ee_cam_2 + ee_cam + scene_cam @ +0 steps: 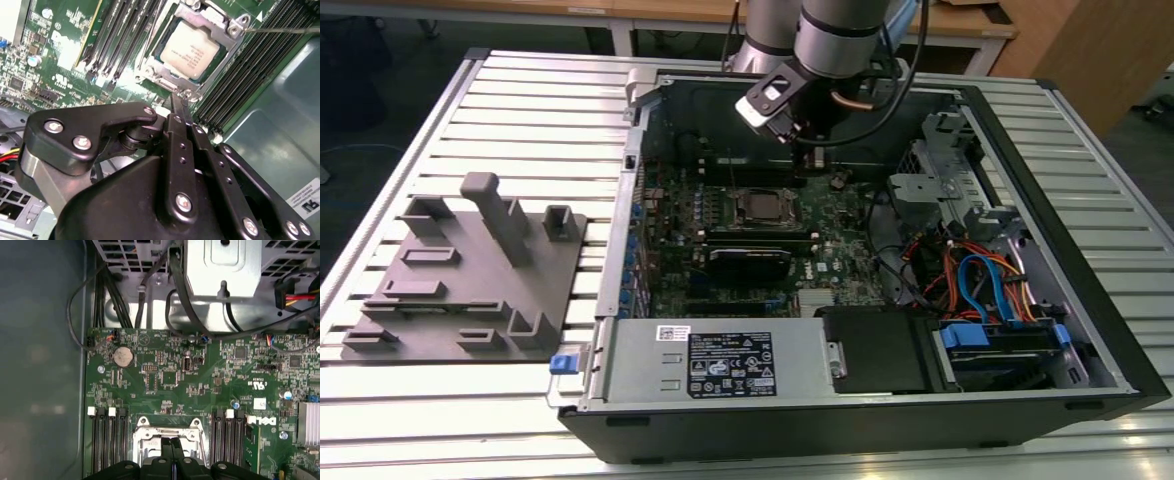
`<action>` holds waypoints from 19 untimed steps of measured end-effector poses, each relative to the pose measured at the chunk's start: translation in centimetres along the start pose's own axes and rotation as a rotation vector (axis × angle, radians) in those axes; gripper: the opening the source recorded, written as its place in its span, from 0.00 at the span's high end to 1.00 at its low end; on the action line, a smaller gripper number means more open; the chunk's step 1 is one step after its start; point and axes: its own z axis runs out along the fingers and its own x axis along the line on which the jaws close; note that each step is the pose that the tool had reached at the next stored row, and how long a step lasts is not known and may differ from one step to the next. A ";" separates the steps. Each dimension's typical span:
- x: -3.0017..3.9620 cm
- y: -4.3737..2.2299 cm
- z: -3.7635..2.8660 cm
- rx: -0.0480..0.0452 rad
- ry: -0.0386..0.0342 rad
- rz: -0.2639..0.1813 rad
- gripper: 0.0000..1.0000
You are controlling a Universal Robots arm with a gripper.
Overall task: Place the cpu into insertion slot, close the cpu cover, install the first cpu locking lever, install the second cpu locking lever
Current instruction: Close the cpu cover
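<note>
The cpu [190, 47] lies flat in the insertion slot [761, 207], its dull silver top showing through the window of the cpu cover [231, 44], which lies down over it. A thin locking lever [282, 30] runs out from one corner of the socket. My gripper [178, 106] is shut, the two narrow fingertips pressed together with nothing visible between them, right at the socket's edge by a small metal hook. In the first wrist view the gripper [172, 446] sits over the socket frame [150, 432]. From outside, the gripper [806, 152] hangs inside the case just beyond the socket.
Memory slots [107, 440] flank the socket on both sides. A long black card [750, 262] lies below it, with cables and a drive cage [941, 185] on the exterior view's right. A grey fixture plate [467, 270] stands on the slatted table beside the case.
</note>
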 end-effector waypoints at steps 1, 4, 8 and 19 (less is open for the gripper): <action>0.00 -0.14 0.05 0.0000 0.0001 0.000 0.90; 0.00 -0.21 0.06 0.0002 -0.0003 0.000 0.90; 0.00 -0.33 0.10 0.0001 0.0000 0.000 0.90; 0.00 -0.70 0.33 0.0001 0.0000 0.000 0.90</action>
